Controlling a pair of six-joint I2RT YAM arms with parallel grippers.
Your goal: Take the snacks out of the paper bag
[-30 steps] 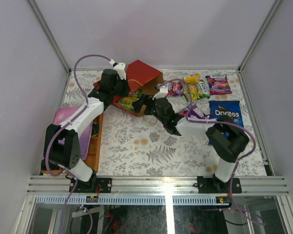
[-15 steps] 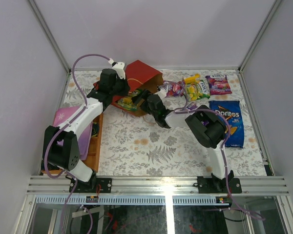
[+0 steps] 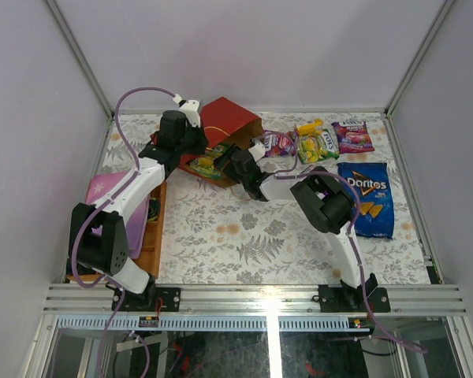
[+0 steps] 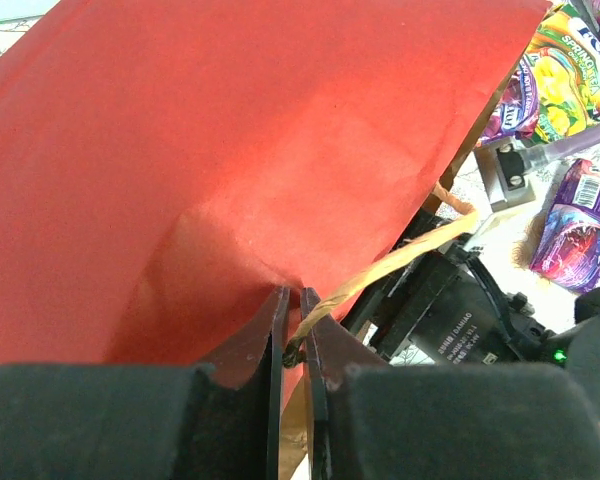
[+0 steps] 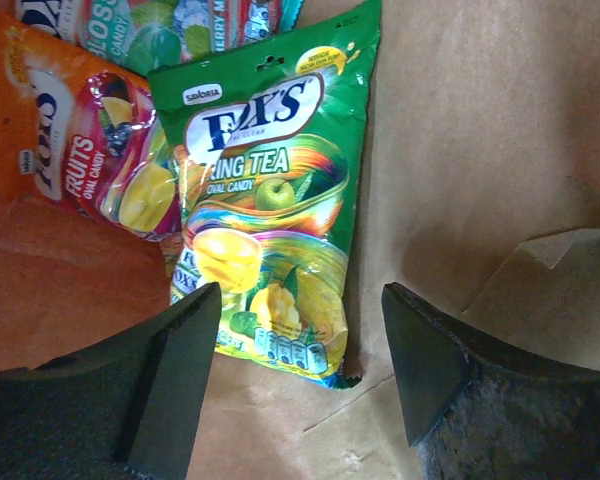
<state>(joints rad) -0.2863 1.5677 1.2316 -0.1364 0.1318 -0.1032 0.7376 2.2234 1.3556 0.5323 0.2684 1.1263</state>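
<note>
The red paper bag (image 3: 225, 124) lies on its side at the back of the table, its mouth facing front. My left gripper (image 4: 292, 300) is shut on the bag's upper edge (image 4: 230, 150) and its tan cord handle (image 4: 380, 270), holding the mouth up. My right gripper (image 5: 300, 292) is open inside the bag, over the brown kraft lining (image 5: 480, 150). The lower end of a green-yellow snack packet (image 5: 265, 200) lies between its jaws, untouched. An orange packet (image 5: 80, 140) and a teal packet (image 5: 160, 25) lie beyond it. Outside the bag lie three purple packets (image 3: 279, 142) (image 3: 351, 135), a green-yellow one (image 3: 315, 144) and the blue Doritos bag (image 3: 366, 197).
A wooden tray (image 3: 154, 228) runs along the table's left edge, with a flat pink-purple item with stars (image 3: 102, 189) lying on it. The right arm's elbow (image 3: 323, 203) juts up at mid-table. Enclosure walls close in the back and both sides.
The right arm has reached left and deeper into the bag's mouth, and its jaws have narrowed while staying open. The left gripper has kept its hold on the bag.
</note>
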